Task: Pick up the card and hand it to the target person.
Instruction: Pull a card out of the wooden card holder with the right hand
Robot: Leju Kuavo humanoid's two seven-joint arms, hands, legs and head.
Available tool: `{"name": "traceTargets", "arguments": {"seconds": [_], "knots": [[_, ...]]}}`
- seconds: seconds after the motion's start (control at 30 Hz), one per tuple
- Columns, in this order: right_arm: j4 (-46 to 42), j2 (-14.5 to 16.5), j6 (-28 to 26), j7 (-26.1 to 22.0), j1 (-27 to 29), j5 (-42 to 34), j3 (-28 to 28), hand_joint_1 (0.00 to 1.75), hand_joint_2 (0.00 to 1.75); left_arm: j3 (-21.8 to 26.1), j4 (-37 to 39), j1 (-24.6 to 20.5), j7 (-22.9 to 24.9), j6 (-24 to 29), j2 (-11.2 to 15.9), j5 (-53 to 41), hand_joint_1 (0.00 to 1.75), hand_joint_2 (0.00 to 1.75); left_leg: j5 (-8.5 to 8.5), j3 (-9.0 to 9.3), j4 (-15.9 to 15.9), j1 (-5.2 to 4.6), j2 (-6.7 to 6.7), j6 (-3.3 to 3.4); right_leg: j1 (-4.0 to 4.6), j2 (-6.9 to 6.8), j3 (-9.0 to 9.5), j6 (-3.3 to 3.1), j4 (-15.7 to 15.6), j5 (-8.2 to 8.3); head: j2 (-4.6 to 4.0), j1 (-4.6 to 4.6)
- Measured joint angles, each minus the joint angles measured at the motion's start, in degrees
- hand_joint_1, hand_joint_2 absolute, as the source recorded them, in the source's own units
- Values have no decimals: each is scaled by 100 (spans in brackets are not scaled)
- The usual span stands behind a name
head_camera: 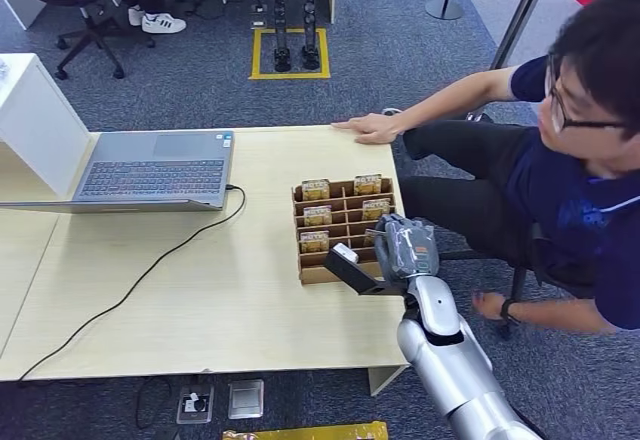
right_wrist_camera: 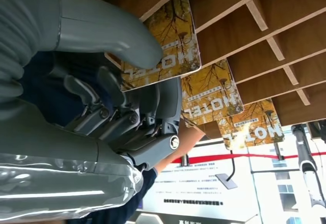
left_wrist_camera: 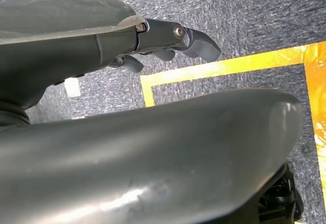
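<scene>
A wooden rack [head_camera: 343, 228] with several yellow HOTEL cards stands on the table's right end. My right hand [head_camera: 404, 247] is at the rack's near right corner. In the right wrist view its thumb [right_wrist_camera: 134, 43] presses on one yellow card [right_wrist_camera: 174, 40], with the dark fingers [right_wrist_camera: 154, 107] behind the card, so the card is pinched while it stands in its slot. Two more cards [right_wrist_camera: 211, 95] sit in the slots beside it. A person in a dark blue shirt [head_camera: 573, 200] sits at the right, one hand [head_camera: 373, 127] flat on the table. My left hand [left_wrist_camera: 184, 38] hangs over the carpet, holding nothing.
An open laptop [head_camera: 155, 168] lies at the table's back left, with a black cable [head_camera: 151, 270] running across the table [head_camera: 211, 310]. A white box [head_camera: 38, 120] stands beside the laptop. The person's other arm [head_camera: 543, 310] is low, to the right of my arm.
</scene>
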Motion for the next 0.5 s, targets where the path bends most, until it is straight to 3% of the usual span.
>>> {"name": "traceTargets", "arguments": {"seconds": [0.5], "knots": [[-56,-80,-223,-120,-65,-173,-3,175,175,-35,0,9,-63,68,-2,19,0,0,3,-1,2,0,0,1,0,0,-1,1,0,4,1,1]]}}
